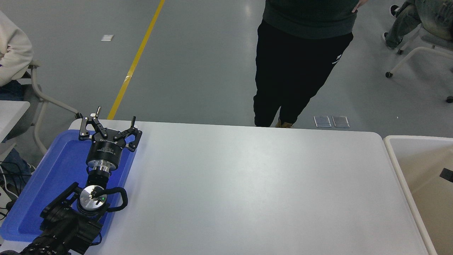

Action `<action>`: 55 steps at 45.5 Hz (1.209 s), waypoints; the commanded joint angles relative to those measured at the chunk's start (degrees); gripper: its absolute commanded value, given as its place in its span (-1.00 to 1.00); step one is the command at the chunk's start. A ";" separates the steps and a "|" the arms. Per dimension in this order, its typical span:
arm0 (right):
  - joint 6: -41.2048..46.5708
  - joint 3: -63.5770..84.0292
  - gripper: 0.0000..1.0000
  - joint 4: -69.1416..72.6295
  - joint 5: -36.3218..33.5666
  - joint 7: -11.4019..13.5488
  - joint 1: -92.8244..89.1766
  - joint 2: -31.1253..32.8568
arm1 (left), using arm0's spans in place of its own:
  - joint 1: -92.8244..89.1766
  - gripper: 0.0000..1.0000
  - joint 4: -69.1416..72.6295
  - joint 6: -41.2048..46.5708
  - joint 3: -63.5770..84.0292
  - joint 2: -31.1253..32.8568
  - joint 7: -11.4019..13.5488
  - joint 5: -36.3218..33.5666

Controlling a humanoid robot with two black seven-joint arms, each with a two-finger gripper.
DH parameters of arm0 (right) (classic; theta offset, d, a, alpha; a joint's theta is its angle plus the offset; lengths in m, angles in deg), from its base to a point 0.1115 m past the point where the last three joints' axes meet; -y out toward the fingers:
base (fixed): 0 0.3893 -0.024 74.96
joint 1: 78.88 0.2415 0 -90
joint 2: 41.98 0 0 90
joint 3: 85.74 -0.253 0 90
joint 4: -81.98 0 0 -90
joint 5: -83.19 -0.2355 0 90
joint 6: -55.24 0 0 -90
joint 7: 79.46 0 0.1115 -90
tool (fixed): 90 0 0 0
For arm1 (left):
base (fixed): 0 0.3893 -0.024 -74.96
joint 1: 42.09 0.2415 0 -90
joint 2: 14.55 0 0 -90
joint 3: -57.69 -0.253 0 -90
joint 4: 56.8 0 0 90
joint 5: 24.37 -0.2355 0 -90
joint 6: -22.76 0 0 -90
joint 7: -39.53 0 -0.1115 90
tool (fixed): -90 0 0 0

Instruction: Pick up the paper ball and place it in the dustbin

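No paper ball visible. Left end effector released, parked over shallow blue plastic tray; locate ball before approaching off-white rectangular plastic dustbin.

**Plastics, metal and a smooth white top**

The table has a smooth white top with a soft satin sheen, brighter near its middle. The blue tray looks like moulded plastic, smooth and slightly glossy. The left gripper is matt black, seemingly metal linkages and a dark cylindrical body, with a polished silver metal ring and a brushed silver disc on the wrist below. The dustbin is off-white plastic with a smooth rounded rim and a dull beige inside. The person wears dark matt cloth.
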 commanded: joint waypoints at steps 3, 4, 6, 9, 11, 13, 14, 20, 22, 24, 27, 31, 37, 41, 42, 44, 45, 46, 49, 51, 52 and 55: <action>-0.40 -3.48 1.00 0.77 -2.06 -0.08 0.85 -1.29 | 0.00 1.00 -0.07 0.00 0.00 0.00 0.00 0.00; -0.40 -4.62 1.00 0.85 -2.58 0.00 0.94 -1.29 | 0.00 1.00 -0.07 0.00 0.00 0.00 0.00 0.00; -0.40 -7.00 1.00 1.12 -3.38 0.00 1.03 -1.46 | 0.00 1.00 -0.07 0.00 0.00 0.00 0.00 0.00; -0.49 -10.95 1.00 1.38 -3.99 0.00 1.29 -2.25 | 0.00 1.00 0.02 0.00 0.00 0.00 0.00 0.00; -0.57 -14.20 1.00 1.38 -4.34 0.00 1.38 -2.69 | 0.00 1.00 0.02 0.00 0.00 0.00 0.00 0.00; -0.57 -18.06 1.00 1.38 -4.78 0.00 1.30 -3.22 | 0.00 1.00 0.02 0.00 0.00 0.00 0.00 0.00; -0.57 -20.17 1.00 1.38 -4.96 0.00 1.29 -3.57 | 0.00 1.00 0.02 0.00 -0.09 0.00 0.00 0.00; -0.22 -34.58 1.00 2.17 -5.75 0.00 1.21 -5.68 | 0.00 1.00 -0.07 0.00 0.00 0.00 0.00 0.00; -0.13 -38.72 1.00 3.22 -5.75 0.00 0.77 -6.03 | 0.00 1.00 0.02 0.00 0.00 0.00 0.00 0.00; 0.13 -42.41 1.00 4.54 -5.84 0.00 0.42 -6.30 | 0.00 1.00 0.01 0.00 0.00 0.00 0.00 0.00; 0.22 -47.07 1.00 6.74 -6.63 0.00 -0.63 -6.56 | 0.00 1.00 -0.07 0.00 0.00 0.00 0.00 0.00; 0.57 -52.87 1.00 9.99 -9.00 0.00 -2.31 -6.56 | 0.00 1.00 -0.07 0.00 0.00 0.00 0.00 0.00; 2.76 -59.47 1.00 15.00 -15.50 0.00 -4.68 -6.82 | 0.00 1.00 -0.07 0.00 0.00 0.00 0.00 0.00; 5.84 -62.73 1.00 17.46 -20.94 0.00 -5.65 -7.70 | 0.00 1.00 0.01 0.00 -0.09 0.00 0.00 0.00; 6.63 -63.43 1.00 18.08 -22.35 0.00 -6.00 -7.88 | 0.00 1.00 0.02 0.00 0.00 0.00 0.00 0.00; 7.95 -64.66 1.00 19.22 -25.25 0.00 -6.44 -8.14 | 0.00 1.00 -0.07 0.00 0.00 0.00 0.00 0.00; 8.56 -65.27 1.00 19.66 -26.74 0.00 -6.53 -8.23 | 0.00 1.00 -0.07 0.00 0.00 0.00 0.00 0.00; 9.18 -65.72 1.00 20.01 -28.24 0.00 -6.61 -8.23 | 0.00 1.00 -0.07 0.00 0.00 0.00 0.00 0.00; 10.85 -66.42 1.00 20.63 -32.98 0.00 -6.79 -8.84 | 0.00 1.00 0.01 0.00 0.00 0.00 0.00 0.00; 11.82 -66.42 1.00 20.89 -35.80 0.00 -6.88 -9.63 | 0.00 1.00 0.01 0.00 0.00 0.00 0.00 0.00; 12.17 -66.42 1.00 20.89 -37.12 0.00 -6.97 -9.90 | 0.00 1.00 0.02 0.00 -0.09 0.00 0.00 0.00; 12.96 -66.42 1.00 20.89 -40.63 0.00 -7.14 -10.60 | 0.00 1.00 0.01 0.00 0.00 0.00 0.00 0.00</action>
